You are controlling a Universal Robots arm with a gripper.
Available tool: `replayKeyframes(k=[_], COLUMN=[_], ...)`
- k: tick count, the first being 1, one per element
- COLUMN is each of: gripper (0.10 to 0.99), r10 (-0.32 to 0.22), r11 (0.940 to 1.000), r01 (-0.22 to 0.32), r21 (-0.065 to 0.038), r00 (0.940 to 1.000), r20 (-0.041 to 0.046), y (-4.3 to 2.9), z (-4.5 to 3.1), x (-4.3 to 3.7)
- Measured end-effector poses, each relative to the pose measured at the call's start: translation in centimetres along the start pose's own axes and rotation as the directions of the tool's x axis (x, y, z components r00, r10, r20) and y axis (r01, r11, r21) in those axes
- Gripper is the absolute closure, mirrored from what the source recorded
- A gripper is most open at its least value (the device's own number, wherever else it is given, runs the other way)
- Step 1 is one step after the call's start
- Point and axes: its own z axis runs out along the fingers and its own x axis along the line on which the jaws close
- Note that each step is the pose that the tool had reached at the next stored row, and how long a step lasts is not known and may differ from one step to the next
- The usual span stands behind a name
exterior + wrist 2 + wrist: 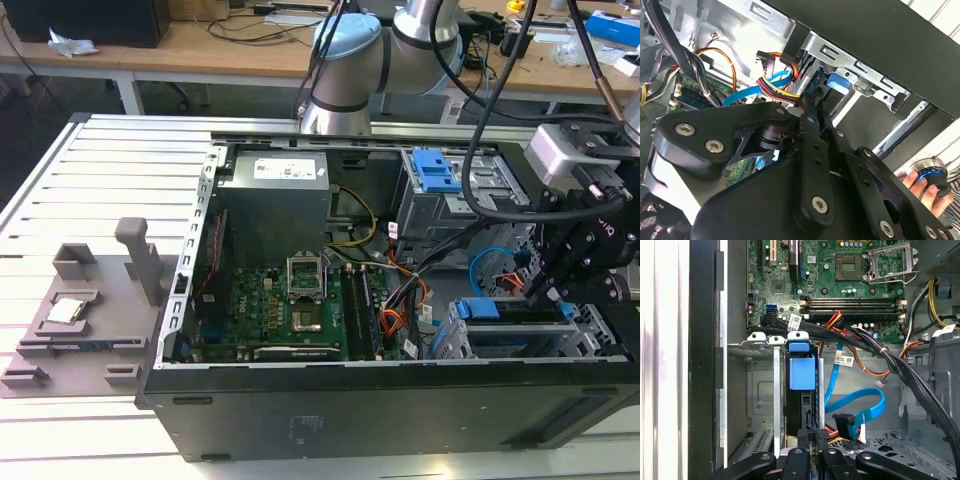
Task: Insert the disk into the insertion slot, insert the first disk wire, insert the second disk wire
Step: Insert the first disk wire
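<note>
The disk (pixel 802 372), its blue caddy end showing, sits on edge inside the insertion slot (pixel 757 390), straight ahead of the gripper (pixel 816 439) in the first wrist view. The gripper's fingers are drawn almost together on the dark plug of the first disk wire (pixel 782 89), the red-yellow-black bundle, at the disk's near end. Just beside them the second disk wire (pixel 860 402) curls in a loop, its dark plug near the fingers. In the exterior view this lies at the frame's lower right, inside the open computer case (pixel 300 420).
</note>
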Motion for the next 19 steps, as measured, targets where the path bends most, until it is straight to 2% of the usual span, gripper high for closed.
replayKeyframes(k=[4, 5, 6, 8, 15, 16, 18, 19], gripper=[0.922, 0.91, 0.847, 0.847, 0.847, 0.863, 0.98, 0.98], r10=[0.0, 0.0, 0.0, 0.0, 0.0, 0.0, 0.0, 0.0], r11=[1.0, 1.0, 1.0, 1.0, 1.0, 1.0, 1.0, 1.0], r01=[0.0, 0.0, 0.0, 0.0, 0.0, 0.0, 0.0, 0.0], r21=[0.0, 0.0, 0.0, 0.0, 0.0, 0.0, 0.0, 0.0], r00=[1.0, 1.0, 1.0, 1.0, 1.0, 1.0, 1.0, 1.0], r20=[0.0013, 0.0015, 0.0013, 0.0004, 0.0001, -0.0004, -0.001, -0.001], y=[-0.01, -0.01, -0.01, -0.01, 0.11, 0.13, 0.21, 0.24], z=[0.05, 0.07, 0.07, 0.0, -1.95, -2.38, -3.82, -4.24], x=[0.0, 0.0, 0.01, 0.01, 0.01, -0.02, -0.02, -0.02])
